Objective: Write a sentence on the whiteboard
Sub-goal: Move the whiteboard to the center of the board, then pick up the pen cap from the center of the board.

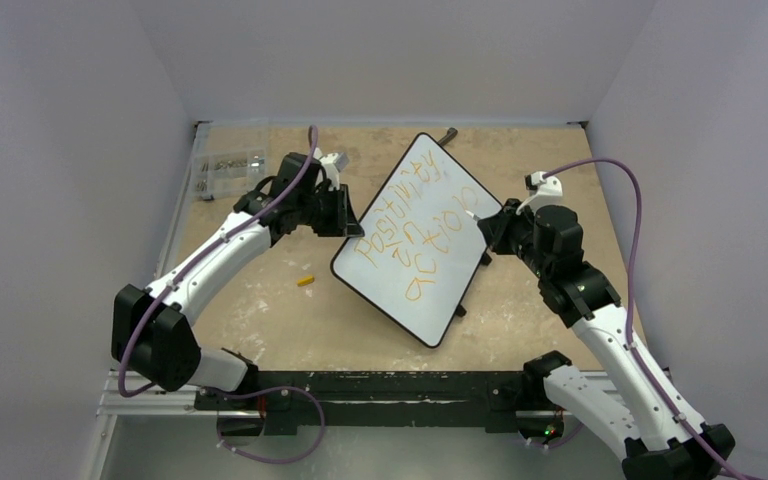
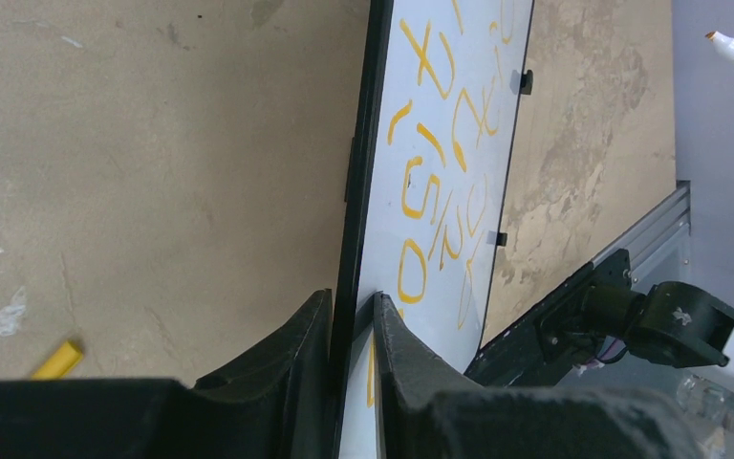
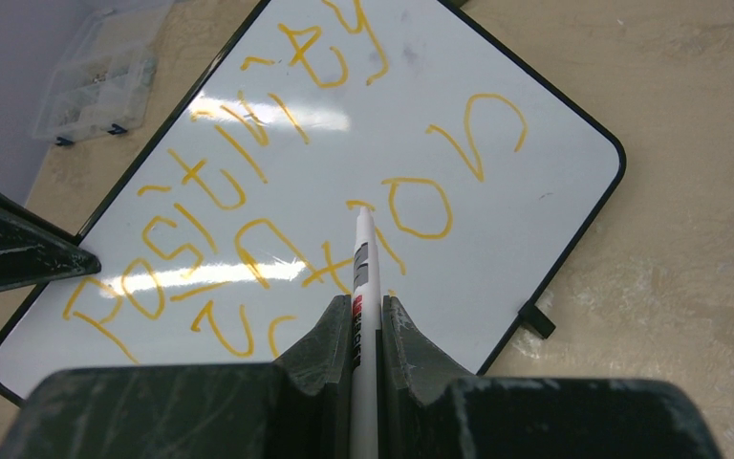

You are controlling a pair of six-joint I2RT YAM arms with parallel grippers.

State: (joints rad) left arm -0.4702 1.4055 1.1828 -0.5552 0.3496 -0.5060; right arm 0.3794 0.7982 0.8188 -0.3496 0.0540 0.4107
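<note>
Orange-yellow handwritten lettering [image 3: 248,229] covers the large white black-framed whiteboard [image 3: 545,163] — the left gripper [image 2: 352,304] pinched on its edge, the right gripper [image 3: 364,306] clamped round a slim white marker [image 3: 363,253] pointed at it.

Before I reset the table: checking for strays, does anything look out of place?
A yellow cap-like piece lies loose on the table left of the whiteboard, apart from the marker in the right gripper. The whiteboard sits askew, its edge pinched by the left gripper.
</note>
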